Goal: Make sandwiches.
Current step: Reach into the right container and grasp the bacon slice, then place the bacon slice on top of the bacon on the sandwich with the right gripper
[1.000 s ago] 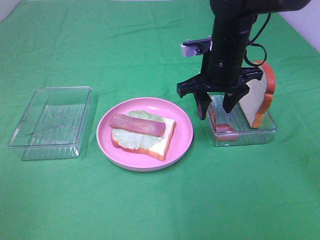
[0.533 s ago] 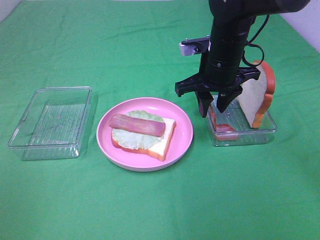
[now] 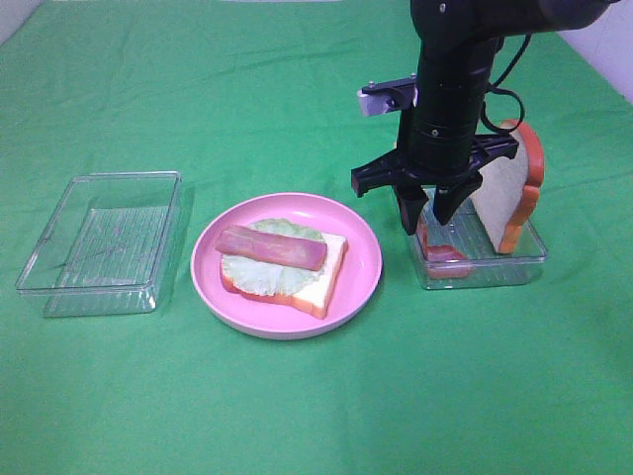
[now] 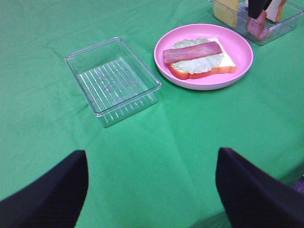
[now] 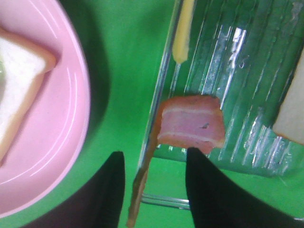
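Observation:
An open sandwich lies on the pink plate (image 3: pixel 362 287): a white bread slice (image 3: pixel 318 275), a lettuce leaf (image 3: pixel 259 274) and a bacon strip (image 3: pixel 271 247) on top. My right gripper (image 3: pixel 426 220) points down into the clear right tray (image 3: pixel 490 269). Its jaws have narrowed around a second bacon strip (image 5: pixel 191 127) that leans on the tray wall, and a gap shows on both sides of the strip. Inside that tray a bread slice (image 3: pixel 508 194) stands upright beside a yellow cheese slice (image 5: pixel 183 33). My left gripper (image 4: pixel 152 190) hangs open over bare cloth, holding nothing.
An empty clear tray (image 3: pixel 99 242) sits left of the plate. Green cloth covers the whole table. The right arm's black body stands over the left part of the right tray.
The right gripper's jaws have drawn closer together around the bacon strip in the tray and shifted slightly. The plate, the trays and the left gripper have stayed put.

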`<action>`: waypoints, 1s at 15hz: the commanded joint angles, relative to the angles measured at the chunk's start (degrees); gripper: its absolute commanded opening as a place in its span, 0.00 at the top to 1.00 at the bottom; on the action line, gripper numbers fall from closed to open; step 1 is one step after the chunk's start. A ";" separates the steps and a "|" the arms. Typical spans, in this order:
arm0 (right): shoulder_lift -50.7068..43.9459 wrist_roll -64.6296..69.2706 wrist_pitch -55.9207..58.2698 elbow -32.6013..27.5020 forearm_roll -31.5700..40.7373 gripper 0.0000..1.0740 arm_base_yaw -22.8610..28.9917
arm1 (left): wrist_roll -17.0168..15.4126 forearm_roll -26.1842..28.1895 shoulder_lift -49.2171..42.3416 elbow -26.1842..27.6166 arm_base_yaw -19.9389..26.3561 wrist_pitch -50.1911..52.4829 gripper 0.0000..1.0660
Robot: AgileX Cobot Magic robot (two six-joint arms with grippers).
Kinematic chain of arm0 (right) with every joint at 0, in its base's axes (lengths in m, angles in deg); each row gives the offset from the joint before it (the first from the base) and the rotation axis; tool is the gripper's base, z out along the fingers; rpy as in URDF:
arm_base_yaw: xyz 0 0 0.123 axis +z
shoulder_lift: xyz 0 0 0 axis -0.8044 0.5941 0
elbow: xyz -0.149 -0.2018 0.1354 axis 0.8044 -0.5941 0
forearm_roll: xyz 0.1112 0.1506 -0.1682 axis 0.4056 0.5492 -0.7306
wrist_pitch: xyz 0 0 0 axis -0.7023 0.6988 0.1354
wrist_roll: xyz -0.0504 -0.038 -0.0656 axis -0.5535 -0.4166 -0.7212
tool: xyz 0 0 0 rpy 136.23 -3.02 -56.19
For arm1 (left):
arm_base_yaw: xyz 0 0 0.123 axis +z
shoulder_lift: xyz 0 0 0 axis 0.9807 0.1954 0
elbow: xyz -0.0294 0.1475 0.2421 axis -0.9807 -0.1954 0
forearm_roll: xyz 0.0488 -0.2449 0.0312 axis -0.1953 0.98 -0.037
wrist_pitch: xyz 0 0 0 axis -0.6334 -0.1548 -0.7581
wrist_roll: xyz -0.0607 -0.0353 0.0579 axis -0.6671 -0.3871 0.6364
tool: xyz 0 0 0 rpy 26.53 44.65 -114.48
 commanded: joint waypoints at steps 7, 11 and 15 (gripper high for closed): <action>0.52 0.40 0.92 0.52 -1.03 1.00 -0.06 | -0.06 0.52 -1.15 -0.23 -0.11 0.52 0.33; -3.55 0.11 1.43 0.52 0.34 1.00 -0.06 | -0.06 0.52 -1.15 -0.23 -0.11 0.52 0.33; -10.83 -2.06 5.27 0.52 7.56 1.00 -0.06 | -0.06 0.52 -1.15 -0.23 -0.11 0.52 0.33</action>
